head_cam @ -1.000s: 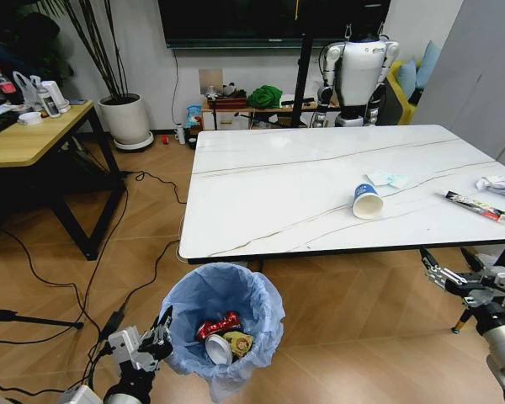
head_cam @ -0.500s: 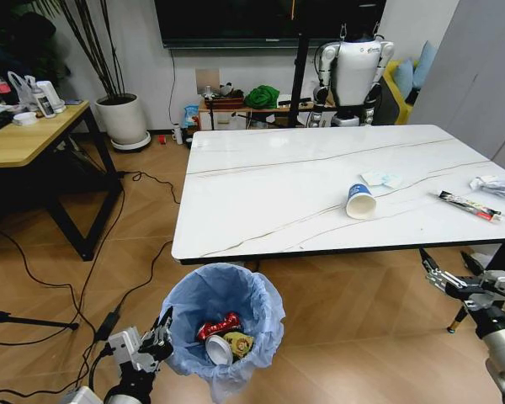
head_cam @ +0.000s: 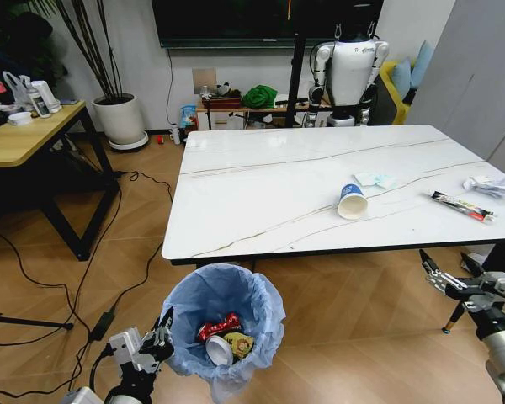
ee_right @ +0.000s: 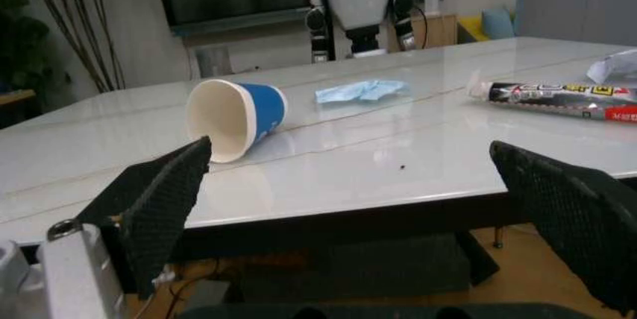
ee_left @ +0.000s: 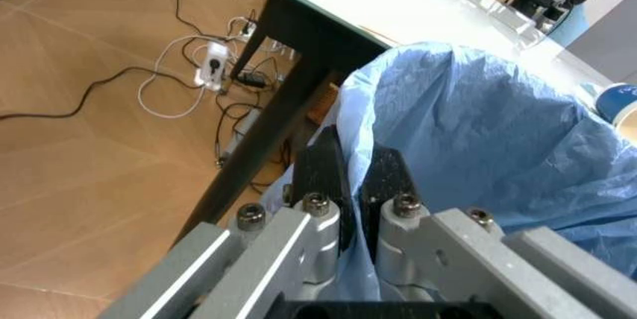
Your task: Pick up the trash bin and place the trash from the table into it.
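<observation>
Head view cuts off the right edge of the table and hides the dark body of the trash bin under its blue liner. Left gripper: fingers clamped together on the liner rim, bin directly beside them. Right gripper: fingers wide apart, touching nothing, below the table edge; paper cup lies beyond and between them, long wrapper beyond the far finger.

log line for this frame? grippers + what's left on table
left gripper: shut on trash bin rim | right gripper: open, below table edge | on table: paper cup, dark wrapper, crumpled paper
</observation>
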`<state>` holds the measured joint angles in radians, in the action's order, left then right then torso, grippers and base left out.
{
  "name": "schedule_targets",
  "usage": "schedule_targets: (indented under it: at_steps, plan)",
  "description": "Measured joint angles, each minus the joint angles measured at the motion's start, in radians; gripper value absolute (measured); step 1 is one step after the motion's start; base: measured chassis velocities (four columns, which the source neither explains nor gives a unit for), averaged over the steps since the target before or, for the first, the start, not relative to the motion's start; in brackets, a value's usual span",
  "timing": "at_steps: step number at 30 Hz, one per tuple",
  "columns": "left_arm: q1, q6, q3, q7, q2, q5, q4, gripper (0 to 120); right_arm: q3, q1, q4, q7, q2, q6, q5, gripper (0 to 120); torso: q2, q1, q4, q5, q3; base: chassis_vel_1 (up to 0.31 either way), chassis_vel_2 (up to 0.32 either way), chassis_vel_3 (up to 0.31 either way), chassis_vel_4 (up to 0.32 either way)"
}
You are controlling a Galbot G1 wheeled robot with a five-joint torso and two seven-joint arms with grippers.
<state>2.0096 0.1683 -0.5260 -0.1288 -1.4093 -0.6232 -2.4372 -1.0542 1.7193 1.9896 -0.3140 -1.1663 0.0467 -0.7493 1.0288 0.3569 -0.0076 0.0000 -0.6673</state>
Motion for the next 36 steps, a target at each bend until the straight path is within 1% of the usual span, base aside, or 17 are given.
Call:
schedule_targets:
  at_steps: [12, 16, 18, 20, 22, 24, 25, 36]
  plan:
    - [-0.001, -0.001, 0.002, 0.000, -0.003, 0.003, 0.002, 0, 0.005, 0.001, -0.002, -0.003, -0.016, 0.000, 0.008, 100, 0.000, 0.000, 0.0001, -0.0002, 0.000, -0.057, -0.059, 0.055, 0.057]
    - [0.000, -0.001, 0.002, 0.000, -0.004, 0.004, 0.002, 0, 0.007, 0.001, -0.002, -0.004, -0.015, 0.000, 0.009, 100, 0.000, 0.000, 0.0000, 0.0003, 0.000, -0.066, -0.074, 0.074, 0.076]
    - [0.000, -0.001, 0.002, 0.000, -0.004, 0.004, 0.002, 0, 0.007, 0.000, -0.002, -0.004, -0.014, 0.000, 0.009, 100, 0.000, 0.000, -0.0002, -0.0004, 0.000, -0.079, -0.065, 0.068, 0.084]
    - [0.001, -0.001, 0.002, 0.001, -0.004, 0.007, 0.002, 0, 0.007, 0.000, -0.003, -0.005, -0.011, 0.000, 0.010, 100, 0.000, 0.000, -0.0001, 0.0003, 0.000, -0.091, -0.072, 0.086, 0.083]
    - [0.003, -0.002, 0.002, 0.002, -0.006, 0.011, 0.002, 0, 0.007, 0.000, -0.003, -0.006, -0.011, 0.000, 0.011, 100, 0.000, 0.000, 0.0001, -0.0003, 0.000, -0.081, -0.077, 0.106, 0.079]
    - [0.004, -0.002, 0.002, 0.002, -0.009, 0.015, 0.002, 0, 0.009, 0.000, -0.003, -0.008, -0.012, 0.001, 0.012, 100, 0.000, 0.000, 0.0002, -0.0003, 0.000, -0.092, -0.079, 0.093, 0.078]
    - [0.006, -0.002, 0.001, 0.003, -0.012, 0.020, 0.002, 0, 0.014, 0.000, -0.003, -0.010, -0.013, 0.003, 0.017, 100, 0.000, 0.000, 0.0001, 0.0003, 0.000, -0.093, -0.079, 0.076, 0.089]
    - [0.016, -0.007, -0.005, 0.015, -0.019, 0.034, -0.013, 0, 0.036, -0.011, -0.017, -0.011, -0.009, 0.007, 0.031, 100, 0.000, 0.000, 0.0001, -0.0002, 0.000, -0.075, -0.092, 0.095, 0.093]
